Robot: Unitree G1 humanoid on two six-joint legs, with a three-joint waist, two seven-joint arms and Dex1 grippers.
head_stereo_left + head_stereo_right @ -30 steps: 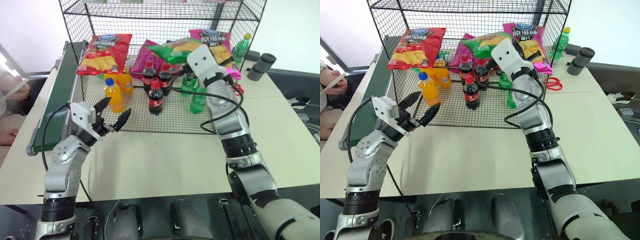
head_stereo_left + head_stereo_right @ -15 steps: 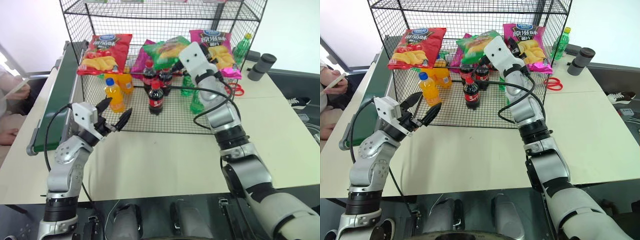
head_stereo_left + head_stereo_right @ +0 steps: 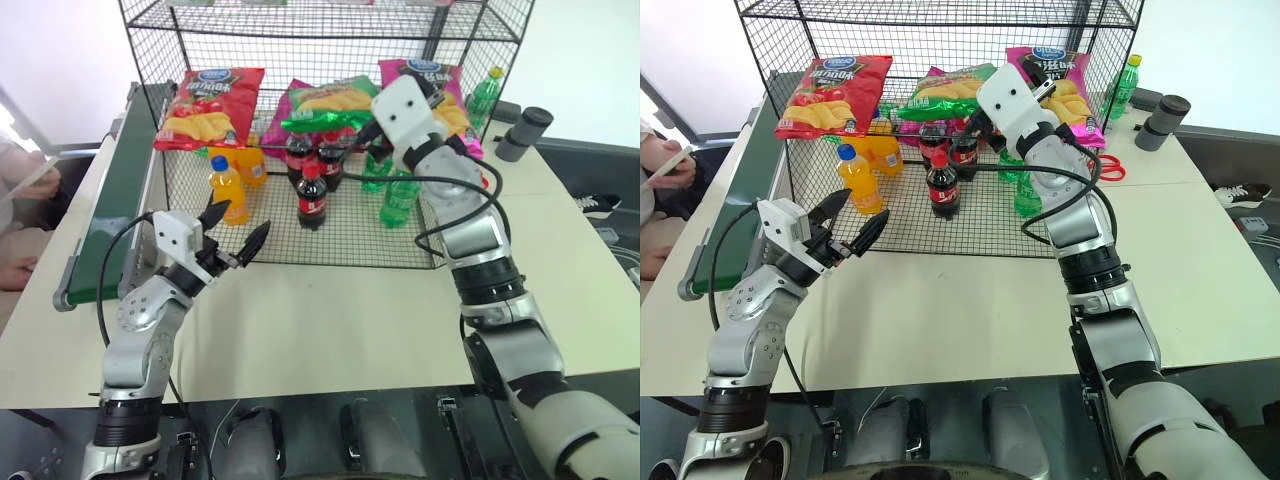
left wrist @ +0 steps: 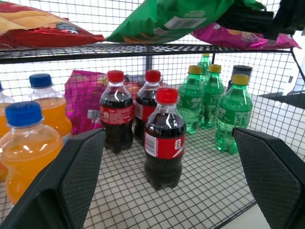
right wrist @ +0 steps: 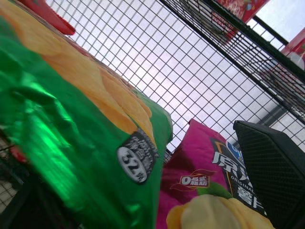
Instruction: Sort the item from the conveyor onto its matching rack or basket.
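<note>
Right gripper (image 3: 985,112) is spread wide and has nothing in it – the green chip bag (image 3: 942,92) lies loose on the middle tier of the black wire rack (image 3: 940,30), just at the gripper's 9 o'clock, and I can't tell if a finger is touching its edge. In the right wrist view the bag (image 5: 71,119) is right up close with one black finger pad (image 5: 271,167) off to its side, clear of it, and the pink chip bag (image 5: 209,176) behind.

The right arm reaches up and forward into the rack, forearm rising from about 5 o'clock, wrist angled toward the robot's left.

Left gripper (image 3: 232,240) is fully open too and empty – it hangs low in front of the rack's bottom tier, over the beige table (image 3: 330,320), fingers pointing in at the bottles. Its wrist view shows the cola bottles (image 4: 164,136) between its two pads, green soda bottles (image 4: 233,114) on one side and orange drinks (image 4: 26,143) on the other.

On the tier, the green bag sits between the red chip bag (image 3: 208,105) at its 9 o'clock and the pink one at 3 o'clock. The conveyor (image 3: 120,190) runs along the rack's left side
</note>
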